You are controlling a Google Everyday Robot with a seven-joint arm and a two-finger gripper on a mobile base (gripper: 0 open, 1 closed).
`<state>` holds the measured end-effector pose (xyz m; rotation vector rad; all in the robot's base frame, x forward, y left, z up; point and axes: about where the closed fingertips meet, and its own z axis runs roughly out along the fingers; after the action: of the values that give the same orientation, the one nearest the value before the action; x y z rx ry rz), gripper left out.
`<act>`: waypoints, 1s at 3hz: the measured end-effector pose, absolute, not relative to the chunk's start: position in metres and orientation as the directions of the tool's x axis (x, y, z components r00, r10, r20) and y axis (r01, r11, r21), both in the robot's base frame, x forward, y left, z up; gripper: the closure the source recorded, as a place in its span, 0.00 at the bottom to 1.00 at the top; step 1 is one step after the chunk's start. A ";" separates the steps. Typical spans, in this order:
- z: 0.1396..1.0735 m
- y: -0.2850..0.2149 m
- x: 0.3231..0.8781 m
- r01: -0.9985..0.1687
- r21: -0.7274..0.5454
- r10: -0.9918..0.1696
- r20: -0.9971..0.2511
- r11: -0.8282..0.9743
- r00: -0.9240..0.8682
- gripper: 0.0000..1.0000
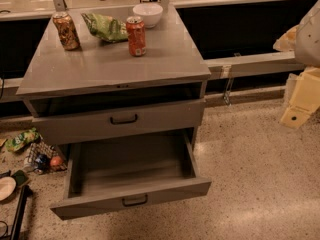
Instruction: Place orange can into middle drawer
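Observation:
The orange can [66, 30], mottled brown-gold with a silver top, stands upright at the back left of the grey cabinet's top [100, 64]. The middle drawer [170, 193], the lower of the two handled fronts, is pulled wide open, and nothing shows inside it. The drawer above it [165, 115] is nearly shut. My gripper [299, 103], cream-coloured, hangs at the right edge of the view. It is well clear of the cabinet, far from the can, and holds nothing that I can see.
A brighter red-orange can [136, 36], a green chip bag [106, 27] and a white bowl [148, 14] share the cabinet top. Floor clutter lies to the left: a green bag [20, 139], a small wire basket [42, 159] and a plate [6, 186]. A low rail [250, 63] runs behind.

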<state>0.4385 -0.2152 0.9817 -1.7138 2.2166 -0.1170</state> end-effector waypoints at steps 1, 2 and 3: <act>0.982 -0.215 0.438 -0.925 -0.266 -0.953 -0.212 0.271 -0.218 0.00; 0.982 -0.210 0.441 -0.925 -0.262 -0.949 -0.231 0.275 -0.216 0.00; 0.979 -0.190 0.454 -0.927 -0.239 -0.927 -0.314 0.288 -0.207 0.00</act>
<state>0.4536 -0.1896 0.9795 -1.6670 2.1699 0.0023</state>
